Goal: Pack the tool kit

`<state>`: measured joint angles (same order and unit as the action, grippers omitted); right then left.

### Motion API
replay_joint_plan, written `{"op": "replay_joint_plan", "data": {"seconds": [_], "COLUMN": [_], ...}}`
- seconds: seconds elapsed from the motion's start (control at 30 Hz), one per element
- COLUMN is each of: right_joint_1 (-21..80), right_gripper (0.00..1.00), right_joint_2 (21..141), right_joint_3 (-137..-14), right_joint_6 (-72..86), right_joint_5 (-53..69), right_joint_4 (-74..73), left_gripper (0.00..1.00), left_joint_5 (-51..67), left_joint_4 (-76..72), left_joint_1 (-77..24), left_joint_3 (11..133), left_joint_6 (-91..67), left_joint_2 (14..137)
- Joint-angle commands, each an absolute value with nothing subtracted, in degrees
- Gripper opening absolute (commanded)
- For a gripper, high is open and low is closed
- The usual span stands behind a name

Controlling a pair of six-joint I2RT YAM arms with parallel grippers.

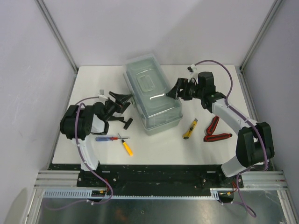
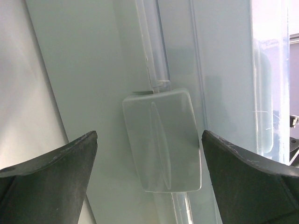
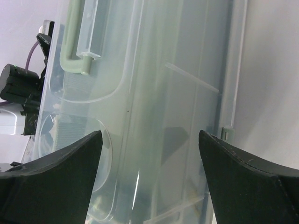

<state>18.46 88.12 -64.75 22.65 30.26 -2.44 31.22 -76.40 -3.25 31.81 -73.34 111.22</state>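
On the far left of the box, my left gripper [image 1: 124, 101] points at the tool kit box [image 1: 152, 95] with its jaws spread wide and nothing between them. From the left wrist camera, the box's sage-green latch [image 2: 163, 140] sits framed between the two black fingers [image 2: 56, 163], close to them but not pinched.

Just left of the box's near corner lies a black tool shaped like a small hammer [image 1: 122, 121]. Nearer to me than that, and still left of the box, are a blue-and-red screwdriver [image 1: 106, 138] and a yellow-and-orange screwdriver [image 1: 126, 147], lying just beside each other on the white table [image 1: 224, 74].

The box itself stands mid-table, set at an angle, with its translucent lid closed over the sage-green base. All the tools I can see are outside it.

At the box's right long side, my right gripper [image 1: 174, 89] is up against the lid edge with its jaws apart and holding nothing. Its wrist camera shows the clear lid and the green handle [image 3: 74, 46] beyond the fingers.

Right of the box's near end lies a yellow knife [image 1: 190, 129], and further right the red-handled pliers [image 1: 215, 130].
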Motion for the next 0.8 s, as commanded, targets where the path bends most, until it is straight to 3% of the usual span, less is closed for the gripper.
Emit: {"op": "replay_joint_plan", "data": {"seconds": [0.0, 0.33, 0.77], "right_joint_1": [20.3, 25.8, 24.0], "right_gripper": [0.86, 0.78, 0.78], "right_joint_2": [90.3, 85.0, 84.3], "right_joint_3": [-65.7, -62.0, -57.8], "right_joint_6": [23.6, 29.1, 31.9], "right_joint_5": [25.2, 7.4, 14.4], "right_joint_4": [-5.3, -11.6, -8.9], "left_gripper": [0.99, 0.98, 0.99], "left_joint_5": [34.0, 33.0, 25.0], "left_joint_4": [-96.2, -96.2, -96.2], "left_joint_1": [-6.5, -11.6, -16.8], "left_joint_3": [36.4, 44.5, 46.1], "left_joint_6": [-74.1, -80.2, -86.6], "left_joint_2": [112.9, 118.5, 121.3]}}
